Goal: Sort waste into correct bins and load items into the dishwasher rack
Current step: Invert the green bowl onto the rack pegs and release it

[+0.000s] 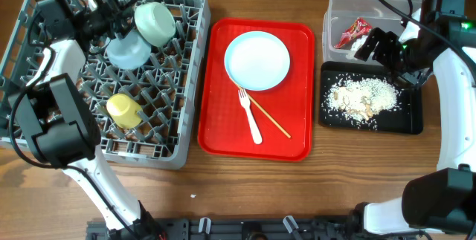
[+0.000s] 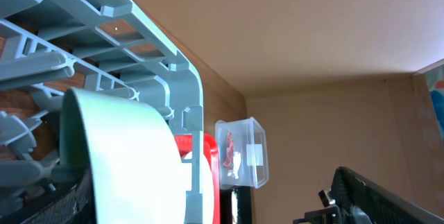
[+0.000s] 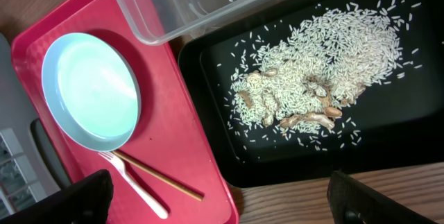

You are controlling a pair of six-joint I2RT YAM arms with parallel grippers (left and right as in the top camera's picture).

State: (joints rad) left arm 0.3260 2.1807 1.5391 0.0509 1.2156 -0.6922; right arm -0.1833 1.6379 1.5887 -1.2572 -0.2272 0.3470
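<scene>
Red wrapper (image 1: 352, 32) in clear tub (image 1: 349, 6) shows white print, unreadable.

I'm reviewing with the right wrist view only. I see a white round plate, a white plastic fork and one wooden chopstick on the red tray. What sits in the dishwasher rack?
Observer: A pale mint-green bowl, a light blue bowl and a small yellow cup sit in the large grey plastic rack.
Operator: Where is the left end effector?
Observer: The left end effector is over the rack's far left part, jaws open, beside the bowls.
Operator: What is the red scrap in the clear tub?
Observer: A crinkled red snack wrapper, lying in the clear rectangular plastic tub.
</scene>
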